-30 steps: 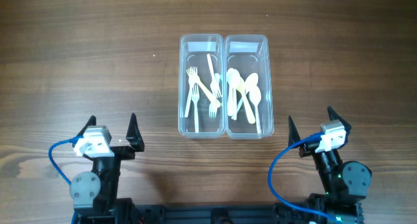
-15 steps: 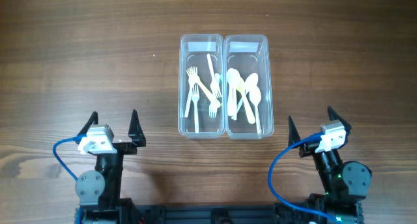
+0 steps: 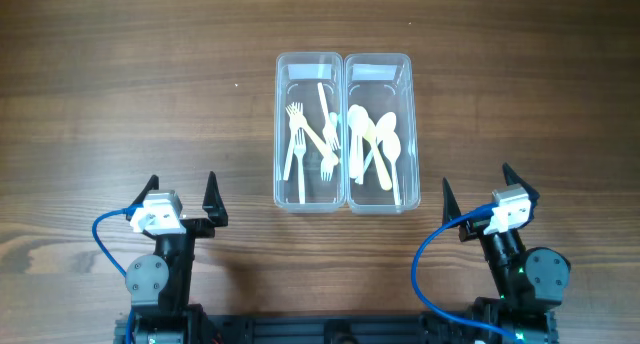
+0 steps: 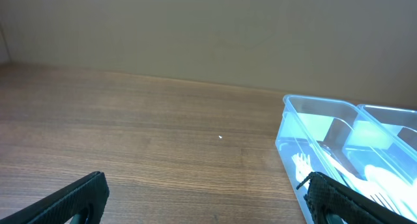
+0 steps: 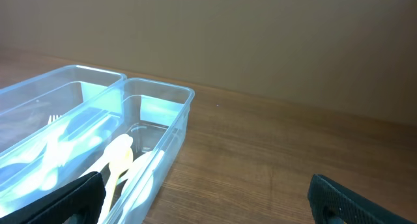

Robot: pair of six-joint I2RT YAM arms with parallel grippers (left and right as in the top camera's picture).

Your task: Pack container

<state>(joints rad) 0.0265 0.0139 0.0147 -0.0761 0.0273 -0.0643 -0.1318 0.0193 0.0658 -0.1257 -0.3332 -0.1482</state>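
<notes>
Two grippers sit nearest the base. We see the left gripper (image 3: 181, 192) and right gripper (image 3: 478, 189) both spread wide and holding nothing, parked well short of the bins, probably because no loose cutlery lies on the table (image 3: 120, 104). Farther out, two clear bins touch side by side. Forks (image 3: 297, 144) are in the left bin (image 3: 310, 56) and spoons (image 3: 375, 144) in the right bin (image 3: 377, 56), sorted by type. We judge packing done.

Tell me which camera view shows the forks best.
Overhead: the forks lie fully visible from above inside the left-hand clear container. The left wrist view cuts the forks off at the frame's lower edge; the right wrist view shows them only blurred through container walls.
</notes>
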